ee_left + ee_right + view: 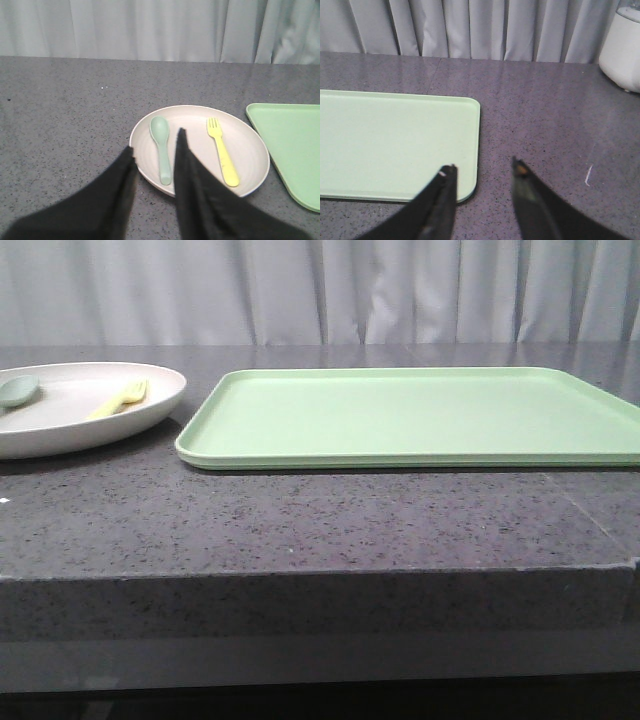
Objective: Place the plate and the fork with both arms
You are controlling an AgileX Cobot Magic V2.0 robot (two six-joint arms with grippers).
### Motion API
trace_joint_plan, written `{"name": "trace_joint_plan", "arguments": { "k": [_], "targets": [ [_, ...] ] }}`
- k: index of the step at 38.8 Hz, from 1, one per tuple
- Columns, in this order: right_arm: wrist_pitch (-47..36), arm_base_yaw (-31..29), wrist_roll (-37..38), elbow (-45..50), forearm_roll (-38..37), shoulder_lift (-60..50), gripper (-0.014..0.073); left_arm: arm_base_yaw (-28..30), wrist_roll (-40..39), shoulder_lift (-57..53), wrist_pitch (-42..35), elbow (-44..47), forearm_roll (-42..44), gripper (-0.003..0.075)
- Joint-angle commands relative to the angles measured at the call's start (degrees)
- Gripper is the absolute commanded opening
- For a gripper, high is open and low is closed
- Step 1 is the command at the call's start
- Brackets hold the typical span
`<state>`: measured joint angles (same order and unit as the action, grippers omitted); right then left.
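Apparently above the plate's point(200, 150) near rim, left tool point(156, 141) gapes empty; right tool point(482, 167) too.

Curtained test bench (speckled stone counter point(300, 525))

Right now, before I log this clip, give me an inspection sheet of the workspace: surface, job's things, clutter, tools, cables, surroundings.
Surface: dark speckled stone table, dry as far as shown, with a pale streak right of the tray.
Job's things: cream plate on the table beside the green tray; yellow fork lying in the plate.
Clutter: grey-green spoon also in the plate; nothing lies on the tray.
Tools: left tool open, empty, near the plate's rim; right tool open, empty, by the tray's corner.
Cables: nothing seen.
Surroundings: pale curtain behind; white appliance at the table's far edge.
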<state>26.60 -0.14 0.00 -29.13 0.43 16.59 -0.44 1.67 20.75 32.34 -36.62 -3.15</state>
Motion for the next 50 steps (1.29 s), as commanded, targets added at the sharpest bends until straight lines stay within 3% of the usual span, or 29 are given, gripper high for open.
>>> {"name": "trace_joint_plan", "arguments": {
  "k": [1,3,5,23,36,43,50],
  "targets": [
    [-4.8,-0.3,-0.3,-2.0,-1.1,1.0,0.0561,-0.4,0.0,1.0,-5.1,-1.6,0.4,0.0584],
    [-4.8,-0.3,-0.3,-2.0,-1.1,1.0,0.0622,-0.4,0.0,1.0,-5.3,-1.6,0.4,0.0657],
    [-4.8,-0.3,-0.3,-2.0,-1.1,1.0,0.0629,-0.4,0.0,1.0,-5.4,-1.6,0.3,0.0677],
    [-4.7,-0.3,-0.3,-2.0,-1.1,1.0,0.0624,-0.4,0.0,2.9,-7.8,-2.2,-3.5,0.0670],
    [-4.7,-0.3,-0.3,-2.0,-1.1,1.0,0.0624,-0.4,0.0,22.3,12.6,-13.9,0.1,0.0659],
    [-4.7,-0.3,-0.3,-2.0,-1.1,1.0,0.0624,1.5,0.0,32.9,13.4,-17.4,2.1,0.0596],
    [-4.7,-0.3,-0.3,-2.0,-1.1,1.0,0.0624,7.6,7.5,43.2,13.3,-21.6,-9.6,0.0569]
  ]
}}
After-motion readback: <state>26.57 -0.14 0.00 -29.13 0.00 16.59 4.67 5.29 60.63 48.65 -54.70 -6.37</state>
